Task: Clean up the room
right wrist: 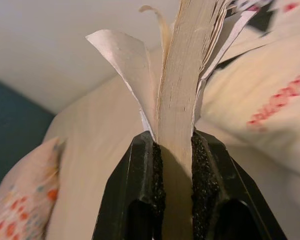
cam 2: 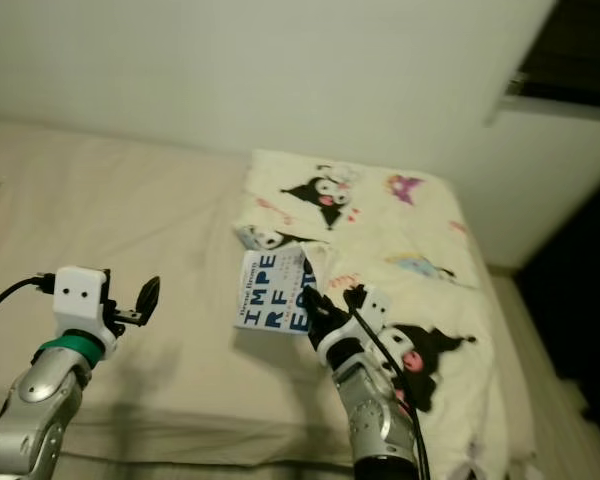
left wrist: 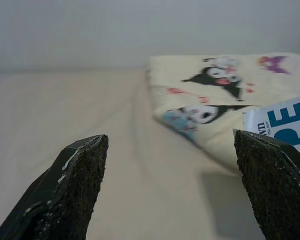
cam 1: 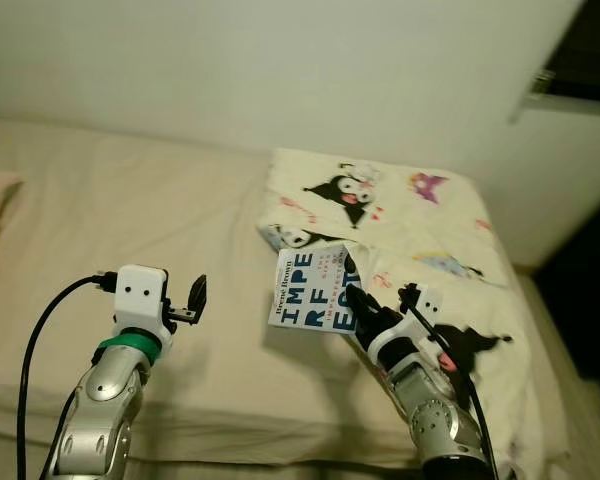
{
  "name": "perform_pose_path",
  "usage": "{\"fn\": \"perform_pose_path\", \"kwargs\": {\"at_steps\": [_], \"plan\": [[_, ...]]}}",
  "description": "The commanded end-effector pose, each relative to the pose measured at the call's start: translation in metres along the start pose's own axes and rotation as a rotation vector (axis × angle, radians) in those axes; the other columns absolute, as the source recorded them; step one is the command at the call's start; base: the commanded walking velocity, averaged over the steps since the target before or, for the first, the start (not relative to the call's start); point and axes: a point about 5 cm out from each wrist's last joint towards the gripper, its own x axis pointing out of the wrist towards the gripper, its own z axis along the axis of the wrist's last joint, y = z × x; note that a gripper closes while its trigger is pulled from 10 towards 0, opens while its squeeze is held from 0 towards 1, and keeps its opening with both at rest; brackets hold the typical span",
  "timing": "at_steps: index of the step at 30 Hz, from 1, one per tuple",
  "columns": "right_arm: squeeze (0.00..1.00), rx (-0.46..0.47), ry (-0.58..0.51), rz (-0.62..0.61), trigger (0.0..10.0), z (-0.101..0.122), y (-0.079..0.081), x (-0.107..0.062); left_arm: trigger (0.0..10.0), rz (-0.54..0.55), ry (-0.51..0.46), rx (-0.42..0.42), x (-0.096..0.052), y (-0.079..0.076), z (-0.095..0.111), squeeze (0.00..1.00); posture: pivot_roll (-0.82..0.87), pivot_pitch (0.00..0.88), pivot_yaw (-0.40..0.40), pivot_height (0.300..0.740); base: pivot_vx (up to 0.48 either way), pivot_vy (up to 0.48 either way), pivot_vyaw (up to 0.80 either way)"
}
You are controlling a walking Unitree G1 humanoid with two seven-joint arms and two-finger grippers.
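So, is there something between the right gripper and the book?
No. The right gripper is already shut on the book, holding it above the bed beside the cartoon blanket. The left gripper is open and apart.

**Robot body, as seen**

Two silver metal forearms. Left hand (cam 1: pixel 185 303): white boxy wrist block with two dark dots, green collar ring below, black cable looping off. Right hand (cam 1: pixel 354 301): white wrist block, black cable. Fingers (left wrist: pixel 75 185) black, gritty-textured pads.

left gripper (cam 1: pixel 185 303) raised, jaws spread wide, right gripper (right wrist: pixel 175 150) raised, jaws clamped
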Motion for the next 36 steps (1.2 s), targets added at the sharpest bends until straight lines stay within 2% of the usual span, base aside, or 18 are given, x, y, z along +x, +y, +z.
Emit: {"fn": "perform_pose_path", "kwargs": {"at_steps": [1, 6, 20, 36], "plan": [[0.0, 0.008, -0.022, 0.001, 10.0, 0.0015, 0.0013, 0.0016, 10.0, -0.012, 0.015, 0.006, -0.0001, -0.0031, -0.0032, 0.0, 0.15, 0.0, -0.025, 0.715, 0.0, 0.0, -0.8], [0.0, -0.017, -0.012, 0.005, 10.0, -0.0001, 0.0018, 0.003, 10.0, -0.014, 0.008, 0.009, -0.0003, -0.0038, -0.0023, 0.0, 0.15, 0.0, -0.025, 0.715, 0.0, 0.0, -0.75], [0.0, 0.001, -0.003, 0.019, 10.0, -0.002, 0.0039, 0.0047, 10.0, -0.023, 0.002, -0.006, 0.0005, -0.0053, -0.0005, 0.0, 0.15, 0.0, -0.03, 0.715, 0.0, 0.0, 0.0], [0.0, 0.029, -0.009, 0.002, 10.0, -0.0029, 0.0012, 0.0078, 10.0, -0.024, 0.003, -0.005, 0.0051, -0.0024, 0.0008, 0.0, 0.16, 0.0, -0.014, 0.715, 0.0, 0.411, 0.0]]}}
